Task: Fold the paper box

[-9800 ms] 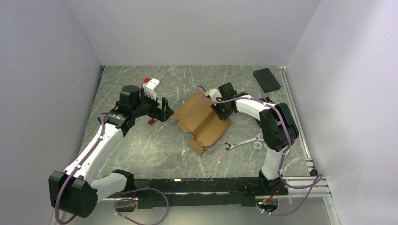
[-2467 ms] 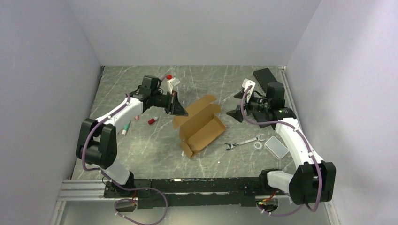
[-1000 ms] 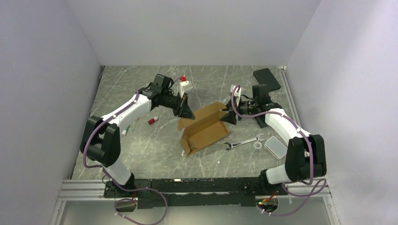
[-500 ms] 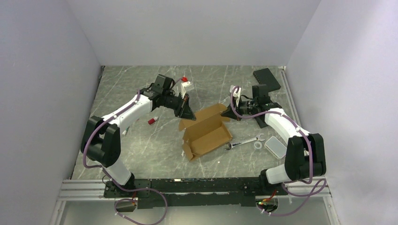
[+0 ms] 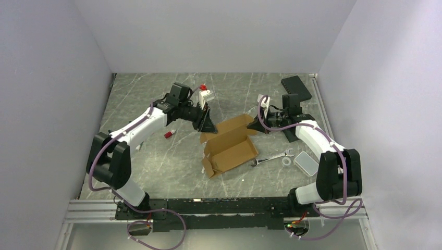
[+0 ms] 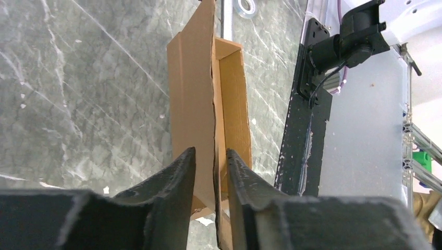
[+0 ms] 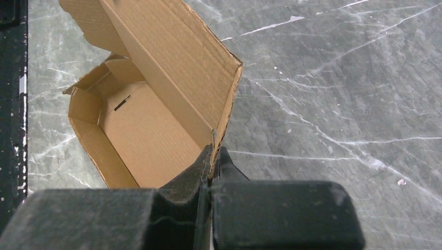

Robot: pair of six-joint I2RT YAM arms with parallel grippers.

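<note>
The paper box (image 5: 232, 148) is a brown cardboard tray lying open in the middle of the table, its long lid flap raised at the back. My left gripper (image 5: 207, 125) is at the box's left end. In the left wrist view its jaws (image 6: 211, 153) stand slightly apart, with the box's upright cardboard wall (image 6: 190, 94) between them and a gap on each side. My right gripper (image 5: 254, 125) is at the lid's right corner. Seen from the right wrist, that gripper (image 7: 211, 152) is shut on the edge of the flap (image 7: 172, 57).
A wrench (image 5: 271, 157), a small ring (image 5: 286, 161) and a clear plastic case (image 5: 306, 163) lie right of the box. A black pad (image 5: 296, 85) sits at the back right corner. A small red item (image 5: 169, 134) lies left of the box.
My right gripper has closed on the lid's right edge. The left gripper's jaws have parted around the box's left wall. The box has shifted slightly towards the right.
</note>
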